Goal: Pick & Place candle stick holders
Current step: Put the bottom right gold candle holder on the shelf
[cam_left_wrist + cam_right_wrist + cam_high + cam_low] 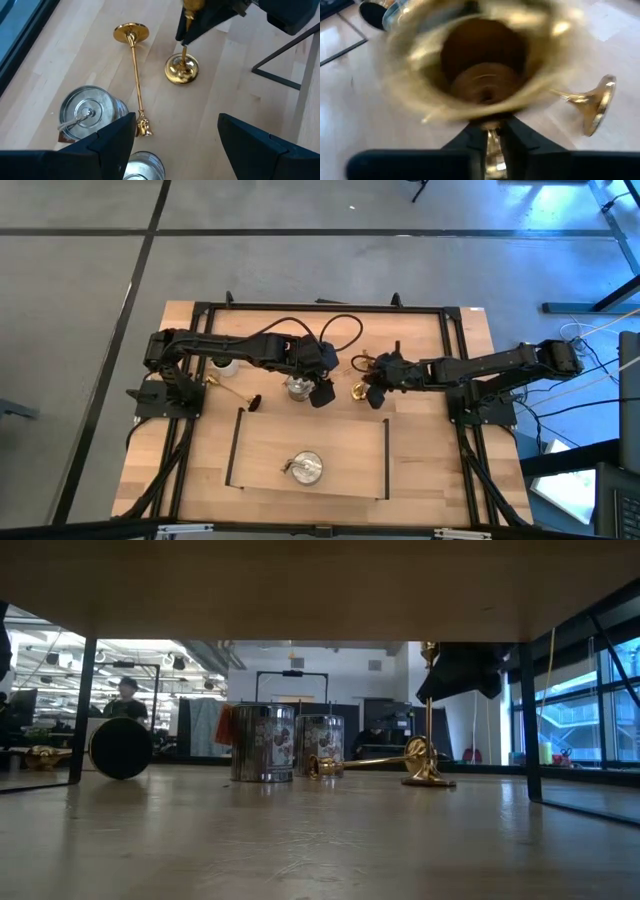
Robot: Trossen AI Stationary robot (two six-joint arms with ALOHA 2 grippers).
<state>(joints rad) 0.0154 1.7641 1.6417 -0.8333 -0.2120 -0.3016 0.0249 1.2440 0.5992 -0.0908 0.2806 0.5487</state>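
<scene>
Currently an upright gold holder is gripped at the stem by the right end effector; left end effector is held open above two silver holders.

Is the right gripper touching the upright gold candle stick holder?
Touching. In the right wrist view the right gripper has its fingers closed on the stem of the upright gold holder; the left wrist view shows the same grip.
</scene>
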